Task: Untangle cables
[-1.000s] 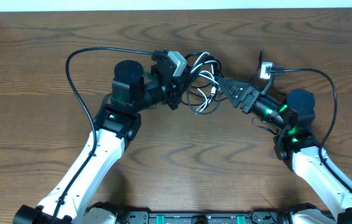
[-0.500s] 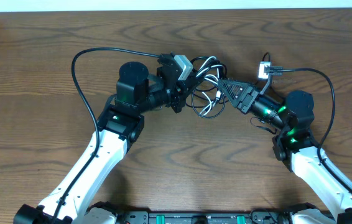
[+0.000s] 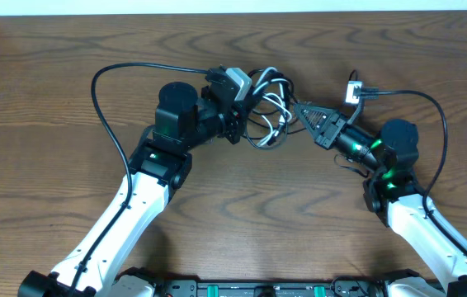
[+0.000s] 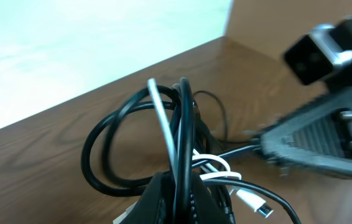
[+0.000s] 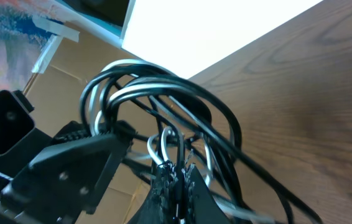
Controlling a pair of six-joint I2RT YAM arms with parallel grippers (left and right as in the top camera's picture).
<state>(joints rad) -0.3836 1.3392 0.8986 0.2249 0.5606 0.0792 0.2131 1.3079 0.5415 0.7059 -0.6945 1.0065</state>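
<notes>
Right gripper [image 3: 300, 107] has gone from spread jaws a second ago to jaws pressed together, and its tip has stayed in about the same place. I read both grippers as clamped on the cables [image 3: 268, 109]. Left gripper [image 3: 239, 106] has shifted a little to its right and is otherwise unchanged in grip. In the left wrist view, several black strands and the white cord [image 4: 162, 121] rise straight out from between its fingers [image 4: 163, 196], then fan into loops just ahead of them. A white plug end [image 4: 252, 203] lies just beside those fingers, on the side facing the other gripper. In the right wrist view, a white loop and thin black strands run into the closed fingertips [image 5: 175, 177], and the main black loops arch above and ahead of them. The bundle sits between the two grippers, touching both, with its lower loops hanging above the wooden table [image 3: 60, 74]. I cannot tell which single strand each gripper bears on.
</notes>
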